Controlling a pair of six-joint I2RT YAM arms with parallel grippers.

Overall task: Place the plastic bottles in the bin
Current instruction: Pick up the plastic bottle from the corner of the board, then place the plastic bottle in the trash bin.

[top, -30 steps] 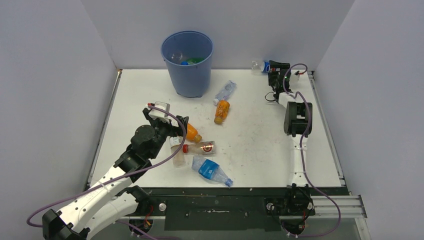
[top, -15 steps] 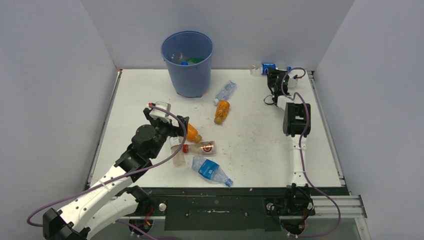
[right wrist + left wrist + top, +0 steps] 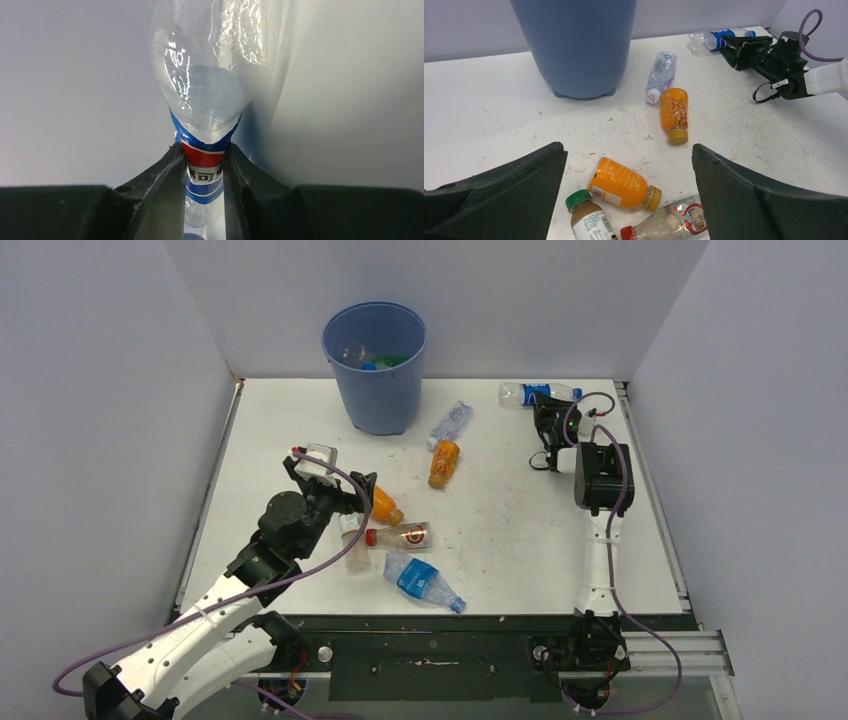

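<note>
The tall blue bin [image 3: 374, 380] [image 3: 574, 45] stands at the back with bottles inside. My right gripper [image 3: 545, 404] [image 3: 203, 152] is shut on a crushed clear Pepsi-label bottle [image 3: 535, 392] [image 3: 206, 90] [image 3: 720, 39] by the back wall. My left gripper [image 3: 352, 496] [image 3: 629, 150] hangs open over an orange bottle [image 3: 383, 506] [image 3: 623, 184], touching nothing. Beside that lie a green-capped bottle [image 3: 585, 219], a red-capped clear one [image 3: 400, 536] [image 3: 671, 224] and a blue-label one [image 3: 420, 580]. Another orange bottle [image 3: 444, 462] [image 3: 674, 114] and a clear bottle [image 3: 451, 423] [image 3: 661, 75] lie near the bin.
White walls close the table [image 3: 500, 520] on the left, back and right. A black rail [image 3: 430, 625] runs along the near edge by the arm bases. The right arm's cable [image 3: 600, 405] loops beside its wrist.
My right gripper has shut on the Pepsi-label bottle and drawn slightly back from the wall; the bottle now lies sideways along it. The left arm has barely moved.
</note>
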